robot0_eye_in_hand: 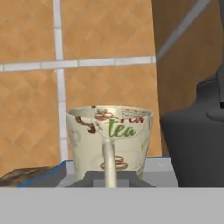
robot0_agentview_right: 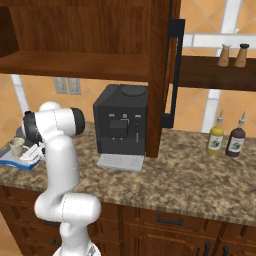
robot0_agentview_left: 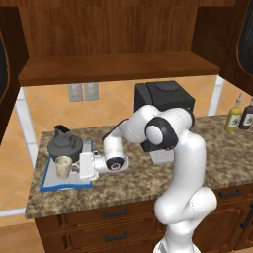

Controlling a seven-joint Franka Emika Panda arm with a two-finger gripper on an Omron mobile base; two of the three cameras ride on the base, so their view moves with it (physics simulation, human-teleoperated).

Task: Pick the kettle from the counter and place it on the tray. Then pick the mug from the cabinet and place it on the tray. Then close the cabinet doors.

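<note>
The dark grey kettle (robot0_agentview_left: 64, 145) stands on the rear part of the blue-rimmed tray (robot0_agentview_left: 66, 187) at the left end of the granite counter (robot0_agentview_left: 148, 180). In front of it on the tray sits the cream mug (robot0_agentview_left: 63, 166), upright. My gripper (robot0_agentview_left: 76, 167) reaches in level from the right, shut on the mug's side handle. In the hand view the mug (robot0_eye_in_hand: 109, 135) is close ahead, its handle between my fingertips, with the kettle (robot0_eye_in_hand: 197, 140) to its right. The cabinet (robot0_agentview_left: 118, 66) overhead is open, its doors (robot0_agentview_left: 245, 39) swung outward.
A tall black coffee machine (robot0_agentview_left: 165, 104) stands on the counter behind my arm. Two sauce bottles (robot0_agentview_right: 216, 137) are at the right, and two shakers (robot0_agentview_right: 234, 55) sit on a wall shelf. An open cabinet door's edge (robot0_agentview_right: 162, 75) hangs beside the machine.
</note>
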